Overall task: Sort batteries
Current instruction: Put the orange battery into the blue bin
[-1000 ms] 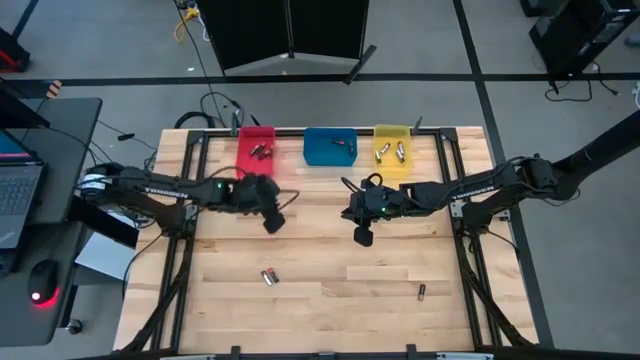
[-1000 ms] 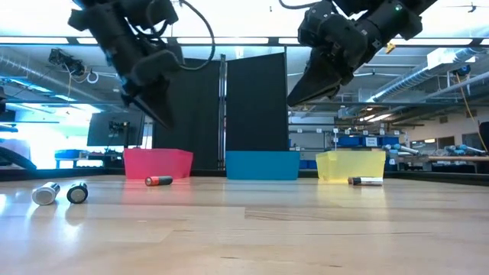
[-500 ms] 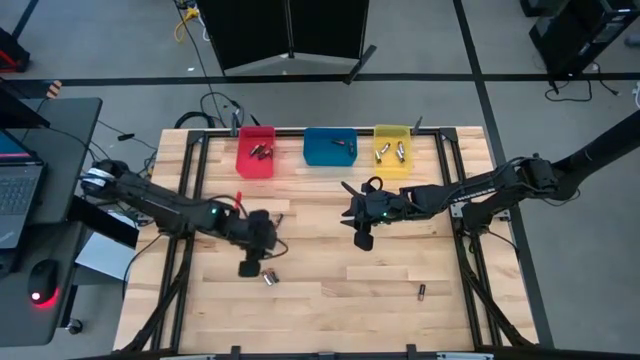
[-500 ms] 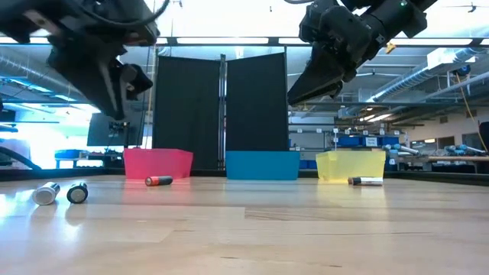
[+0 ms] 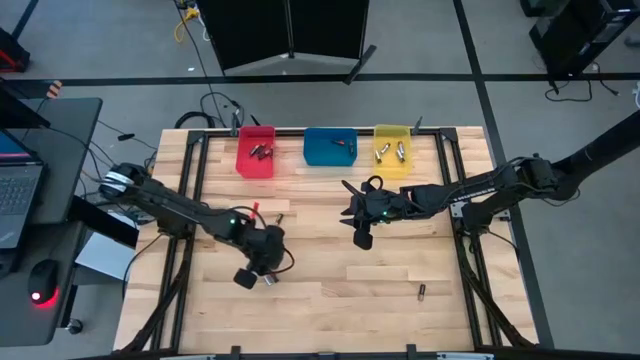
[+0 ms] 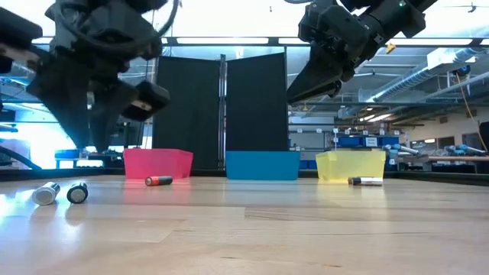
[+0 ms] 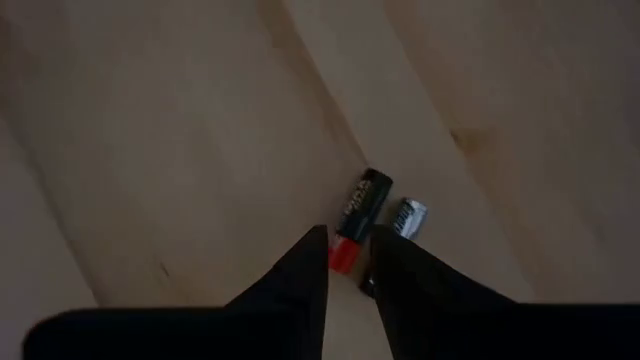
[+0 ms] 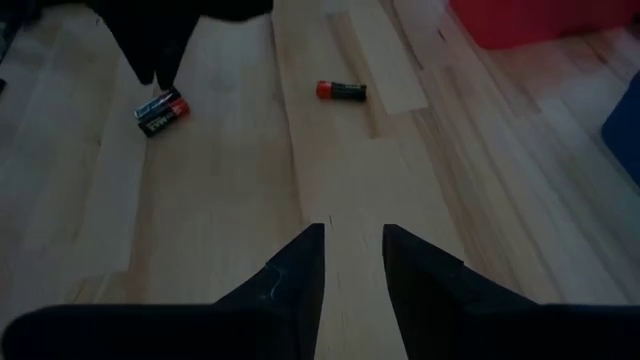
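Sitting at the far edge of the wooden bench [image 5: 330,300] are a red bin [image 5: 256,153], a blue bin [image 5: 331,147] and a yellow bin [image 5: 392,146], each with batteries inside. Nothing blocks the two batteries [image 7: 372,215] lying side by side. The left end effector [image 7: 347,262] hangs right over them, fingers a little apart, holding nothing. The right end effector [image 8: 352,250] waits mid-bench, fingers apart, empty. One loose battery [image 5: 421,292] lies well apart; another [image 8: 341,91] lies near the red bin.
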